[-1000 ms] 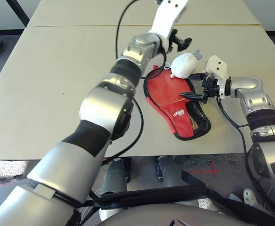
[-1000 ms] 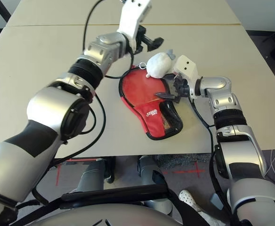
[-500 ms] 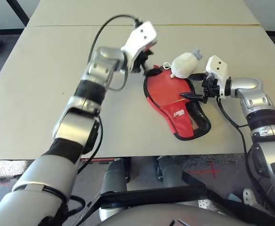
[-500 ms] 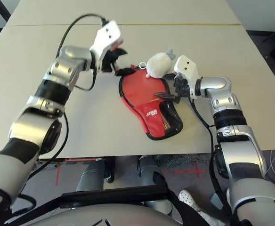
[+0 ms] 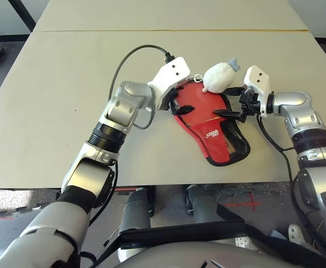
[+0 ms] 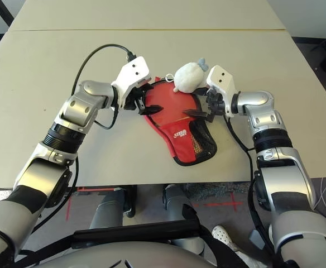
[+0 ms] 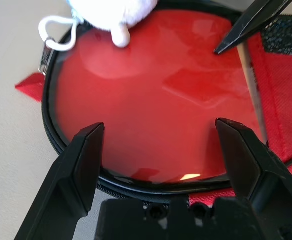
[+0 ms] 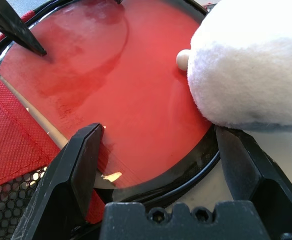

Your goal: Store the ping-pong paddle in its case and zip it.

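A red case [image 5: 216, 131] lies open on a pale table [image 5: 51, 100], its narrow end with the black mesh pocket [image 5: 234, 142] and white logo nearest the front edge, while the round red face of the ping-pong paddle [image 7: 151, 95] fills the case's wide end inside the black zip rim. The left gripper [image 5: 180, 103] hangs at one side of that rim and the right gripper [image 5: 230, 103] at the opposite side, both with fingers spread wide and holding nothing, their tips pointing over the paddle's face. A grey-white plush ball [image 5: 219, 76] on a white cord loop rests against the far edge of the case, just beside the right gripper
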`<move>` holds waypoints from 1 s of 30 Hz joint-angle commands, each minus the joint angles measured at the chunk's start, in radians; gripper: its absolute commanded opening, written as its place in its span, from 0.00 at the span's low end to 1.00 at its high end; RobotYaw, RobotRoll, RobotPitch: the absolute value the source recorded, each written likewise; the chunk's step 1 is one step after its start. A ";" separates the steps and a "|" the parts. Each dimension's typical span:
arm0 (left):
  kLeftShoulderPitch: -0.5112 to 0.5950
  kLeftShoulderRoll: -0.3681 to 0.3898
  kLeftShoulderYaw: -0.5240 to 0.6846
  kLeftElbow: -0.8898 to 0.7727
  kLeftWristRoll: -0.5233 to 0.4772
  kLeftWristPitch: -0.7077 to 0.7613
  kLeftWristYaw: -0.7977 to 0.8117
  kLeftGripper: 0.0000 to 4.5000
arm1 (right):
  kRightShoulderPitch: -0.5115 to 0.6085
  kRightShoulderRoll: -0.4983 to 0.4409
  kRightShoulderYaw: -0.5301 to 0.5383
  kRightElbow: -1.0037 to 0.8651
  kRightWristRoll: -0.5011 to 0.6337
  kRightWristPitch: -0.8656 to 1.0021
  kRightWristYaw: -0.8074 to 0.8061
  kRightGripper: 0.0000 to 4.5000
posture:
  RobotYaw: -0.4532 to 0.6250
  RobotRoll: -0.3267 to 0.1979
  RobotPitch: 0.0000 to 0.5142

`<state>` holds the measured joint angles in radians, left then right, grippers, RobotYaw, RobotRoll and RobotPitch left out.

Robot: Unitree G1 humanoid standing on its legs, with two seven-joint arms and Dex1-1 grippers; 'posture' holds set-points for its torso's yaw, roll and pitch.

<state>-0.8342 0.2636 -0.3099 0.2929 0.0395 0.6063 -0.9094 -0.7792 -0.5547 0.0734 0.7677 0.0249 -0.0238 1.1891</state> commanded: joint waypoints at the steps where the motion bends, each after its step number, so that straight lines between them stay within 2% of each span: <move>1: 0.030 0.002 -0.033 0.029 0.009 0.010 0.010 0.99 | 0.065 -0.001 0.079 0.048 -0.063 0.054 0.014 1.00 | 0.38 0.62 0.50; 7: 0.058 -0.007 -0.059 0.039 0.016 -0.001 0.024 0.99 | 0.064 -0.067 0.043 -0.062 -0.004 0.152 0.087 1.00 | 0.37 0.62 0.48; 11: 0.066 -0.017 -0.065 0.042 0.015 0.000 0.031 0.99 | 0.051 -0.147 0.003 -0.141 0.062 0.271 0.169 1.00 | 0.36 0.62 0.48; 15: 0.068 -0.022 -0.068 0.051 0.017 -0.001 0.036 0.99 | 0.024 -0.251 -0.027 -0.139 0.110 0.359 0.266 1.00 | 0.36 0.62 0.48; 19: 0.069 -0.025 -0.070 0.055 0.017 -0.001 0.040 0.99 | 0.012 -0.309 -0.028 -0.110 0.128 0.376 0.319 1.00 | 0.36 0.62 0.48; 24: 0.075 -0.029 -0.075 0.053 0.018 -0.001 0.044 0.99 | -0.077 -0.307 -0.049 0.025 0.120 0.353 0.265 1.00 | 0.36 0.62 0.48; 30: 0.078 -0.034 -0.080 0.048 0.019 0.003 0.046 0.99 | -0.214 -0.230 -0.067 0.214 0.108 0.320 0.163 1.00 | 0.37 0.62 0.49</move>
<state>-0.8042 0.2344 -0.3364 0.2900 0.0383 0.5788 -0.8707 -0.9801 -0.7952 0.0236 0.9356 0.1397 0.3037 1.3794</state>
